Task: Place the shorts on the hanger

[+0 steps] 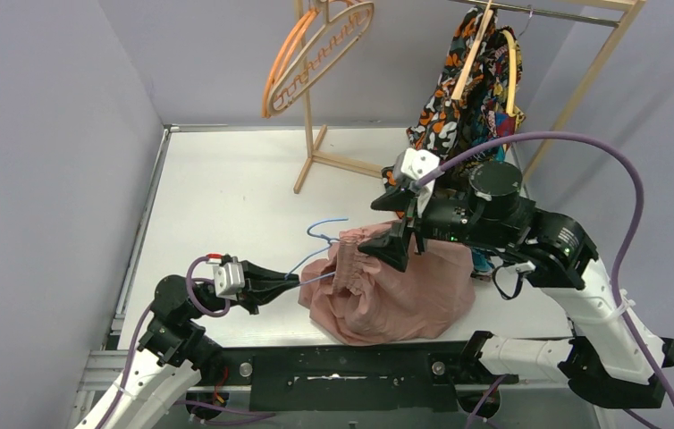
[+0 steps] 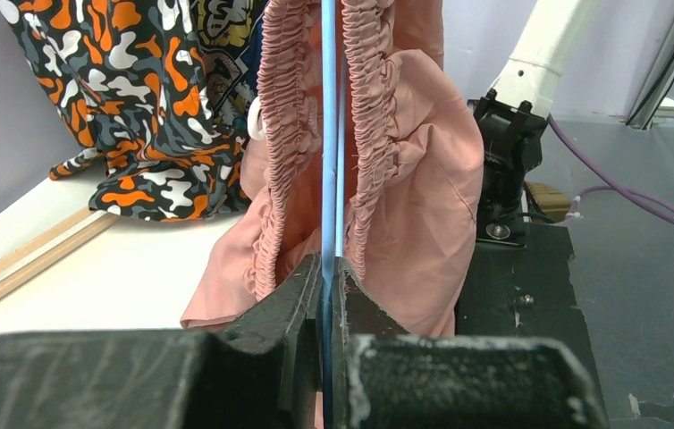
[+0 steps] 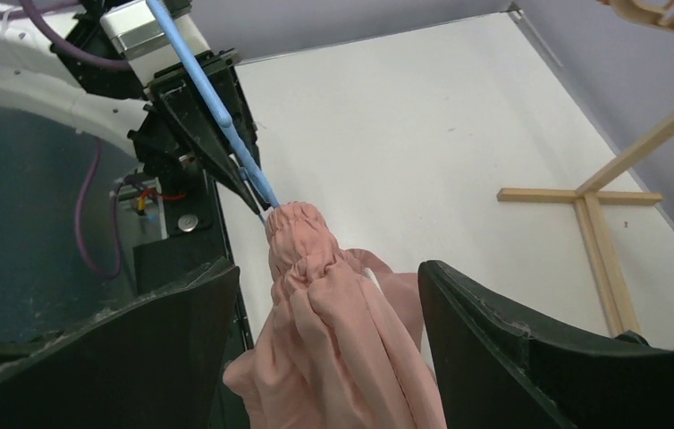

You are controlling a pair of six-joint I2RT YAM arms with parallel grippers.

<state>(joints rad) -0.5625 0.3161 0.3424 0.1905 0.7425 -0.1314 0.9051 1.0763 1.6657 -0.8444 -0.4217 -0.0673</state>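
The dusty-pink shorts hang bunched above the table at the near centre. The light-blue wire hanger reaches into their gathered waistband, with its hook showing just to the left. My left gripper is shut on the hanger's wire. In the left wrist view the wire runs from the shut jaws up between the waistband folds of the shorts. My right gripper is open above the waistband. In the right wrist view the shorts hang between its spread fingers without touching them, and the hanger leads back to the left gripper.
A multicoloured patterned garment hangs on a wooden rack at the back right and also shows in the left wrist view. An orange plastic hanger and a pale wooden hanger hang on a wooden stand, whose base shows in the right wrist view.
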